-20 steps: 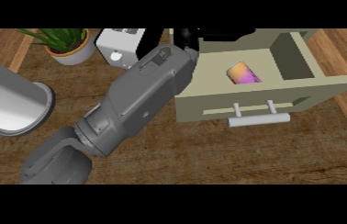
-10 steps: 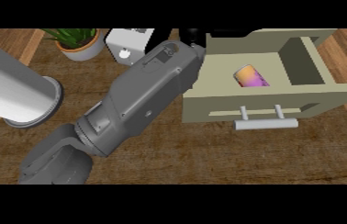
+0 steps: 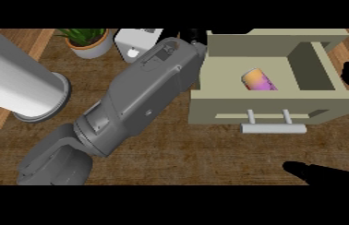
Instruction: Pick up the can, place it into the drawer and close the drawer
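A tall white cylinder (image 3: 27,83) is standing at the far left of the wooden desk (image 3: 170,150), its round base near the desk's edge. Behind it, a potted plant (image 3: 88,39) is sitting by the top edge, with a white boxy appliance (image 3: 136,43) just beside it. A grey forearm (image 3: 129,104) is stretching diagonally from the lower left toward the upper middle. Its black left hand (image 3: 187,35) is showing only in part at the drawer's back left corner, and I cannot tell whether its fingers are spread or curled. The beige drawer (image 3: 266,111) is standing open, its handle (image 3: 273,127) facing the viewer. The can (image 3: 259,79), orange and purple, is lying tilted inside the drawer. The right hand (image 3: 317,173) is showing as a dark shape at the lower right corner; its fingers cannot be made out.
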`<state>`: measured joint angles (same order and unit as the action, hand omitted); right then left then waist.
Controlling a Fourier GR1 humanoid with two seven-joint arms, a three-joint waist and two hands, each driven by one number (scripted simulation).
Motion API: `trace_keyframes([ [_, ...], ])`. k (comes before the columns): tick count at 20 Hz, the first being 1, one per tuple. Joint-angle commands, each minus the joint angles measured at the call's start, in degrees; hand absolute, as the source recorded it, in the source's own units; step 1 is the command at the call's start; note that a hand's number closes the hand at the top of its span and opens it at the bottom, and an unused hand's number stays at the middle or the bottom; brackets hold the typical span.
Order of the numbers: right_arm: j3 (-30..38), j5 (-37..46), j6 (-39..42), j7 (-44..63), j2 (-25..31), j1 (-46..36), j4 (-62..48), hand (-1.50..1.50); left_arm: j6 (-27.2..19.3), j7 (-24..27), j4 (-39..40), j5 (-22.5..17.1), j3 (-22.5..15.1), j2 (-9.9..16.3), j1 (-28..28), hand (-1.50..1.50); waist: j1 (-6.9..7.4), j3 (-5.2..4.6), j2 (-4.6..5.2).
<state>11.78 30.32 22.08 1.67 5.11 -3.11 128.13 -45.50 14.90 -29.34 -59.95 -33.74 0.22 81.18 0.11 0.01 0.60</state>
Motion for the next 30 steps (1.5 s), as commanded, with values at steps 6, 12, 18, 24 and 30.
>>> trace_keyframes([
  [6, -8.2, 17.8, -9.3, -4.6, 2.1, -12.3, -19.7, -1.5, -0.9, -5.4, -2.0, 2.7, 0.8, 3.7, 0.6, -1.5, 1.16, 0.0, -0.47],
  [12, -11.4, 26.4, -14.9, -8.2, 4.2, -19.3, -35.9, -1.5, -1.2, -8.1, -8.6, 4.6, -1.3, 6.2, -3.8, -1.5, 2.62, 0.0, -0.61],
  [18, -14.5, 35.1, -22.3, -7.4, 2.6, -26.2, -50.2, -1.5, -2.2, -10.1, -11.6, 6.9, -1.3, 10.8, -6.3, -1.5, 2.22, 0.0, -0.58],
  [24, -12.0, 38.9, -32.3, -7.5, 0.9, -33.4, -68.7, -1.5, -1.5, -12.6, -16.1, 7.7, 0.3, 13.8, -8.3, -1.5, 2.05, 0.02, -0.32],
  [30, -10.2, 43.1, -42.2, -7.6, 1.2, -37.3, -81.9, -1.5, -3.2, -15.9, -22.9, 9.7, -0.3, 18.2, -11.6, -1.5, 2.54, 0.04, -0.29],
])
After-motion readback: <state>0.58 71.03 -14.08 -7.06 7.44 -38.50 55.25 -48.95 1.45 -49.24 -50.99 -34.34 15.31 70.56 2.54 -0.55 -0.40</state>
